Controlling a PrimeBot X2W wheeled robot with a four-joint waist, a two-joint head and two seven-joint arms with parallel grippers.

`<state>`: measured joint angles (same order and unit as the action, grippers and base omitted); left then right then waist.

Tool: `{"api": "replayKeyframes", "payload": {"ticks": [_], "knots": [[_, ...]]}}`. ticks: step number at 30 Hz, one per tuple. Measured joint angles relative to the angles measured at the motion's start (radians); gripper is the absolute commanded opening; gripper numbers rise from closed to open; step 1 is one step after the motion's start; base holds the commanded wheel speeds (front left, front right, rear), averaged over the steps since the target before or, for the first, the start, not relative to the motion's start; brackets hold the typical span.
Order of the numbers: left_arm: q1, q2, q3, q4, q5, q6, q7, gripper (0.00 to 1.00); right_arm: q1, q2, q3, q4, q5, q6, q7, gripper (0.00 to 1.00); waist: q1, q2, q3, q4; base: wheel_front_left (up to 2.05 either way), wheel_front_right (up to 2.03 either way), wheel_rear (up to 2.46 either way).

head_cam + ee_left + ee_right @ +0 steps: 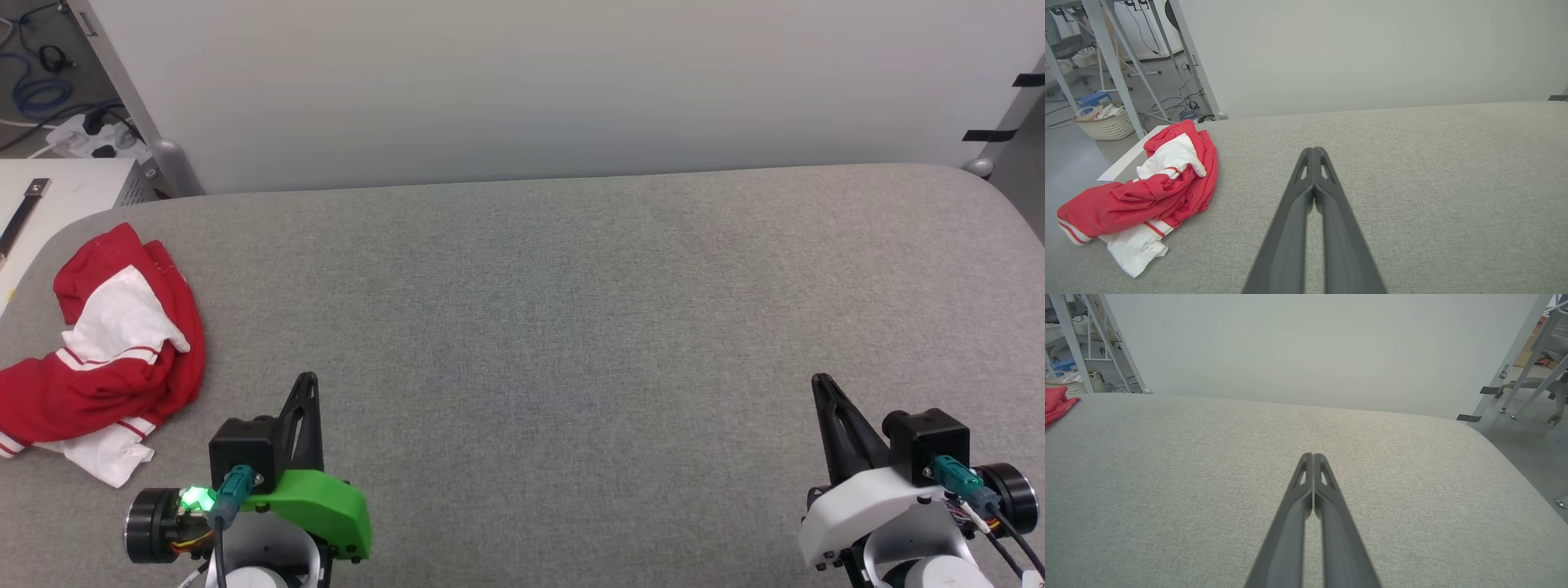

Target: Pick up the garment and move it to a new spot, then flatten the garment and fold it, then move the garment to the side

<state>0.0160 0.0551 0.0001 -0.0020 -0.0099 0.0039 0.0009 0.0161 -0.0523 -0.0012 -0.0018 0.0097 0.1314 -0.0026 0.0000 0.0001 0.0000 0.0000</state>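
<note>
Garment (114, 351) lies crumpled in 1 heap at the far left end of the grey fabric-covered table (571, 286). The red body is bunched, with white sleeve fabric on top and at the near end, and red-white striped trim shows in places. In the left wrist view its striped hem sits at or just over the table's left edge; I cannot tell which. Left gripper (306, 382), on the green housing, is at the lower left of the head view. Its 2 dark fingers are pressed together tip to tip and hold nothing. It is near the garment, on the garment's right, and apart from it, with bare table ahead of it. Right gripper (820, 384), on the white housing, is at the lower right, its 2 fingers likewise pressed together and empty, well apart from the garment. In the right wrist view a red corner of the garment shows at the far left edge. Neither set of tips touches the table cloth. A pale panel (531, 82) stands behind the table. On the floor beyond the left end are a power strip (90, 139), blue cables (33, 90) and a woven basket (1106, 124).
</note>
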Motion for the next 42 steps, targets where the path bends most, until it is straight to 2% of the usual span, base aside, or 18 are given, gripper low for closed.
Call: {"api": "replayKeyframes", "payload": {"ticks": [42], "knots": [[0.000, 0.000, 0.000, 0.000, 0.000, 0.000, 0.000, 0.00, 0.000, 0.000, 0.000, 0.000, 0.000, 0.000, 0.000, 0.00, 0.0000, 0.0000, 0.000, 0.000, 0.00, 0.00, 0.00]]}}
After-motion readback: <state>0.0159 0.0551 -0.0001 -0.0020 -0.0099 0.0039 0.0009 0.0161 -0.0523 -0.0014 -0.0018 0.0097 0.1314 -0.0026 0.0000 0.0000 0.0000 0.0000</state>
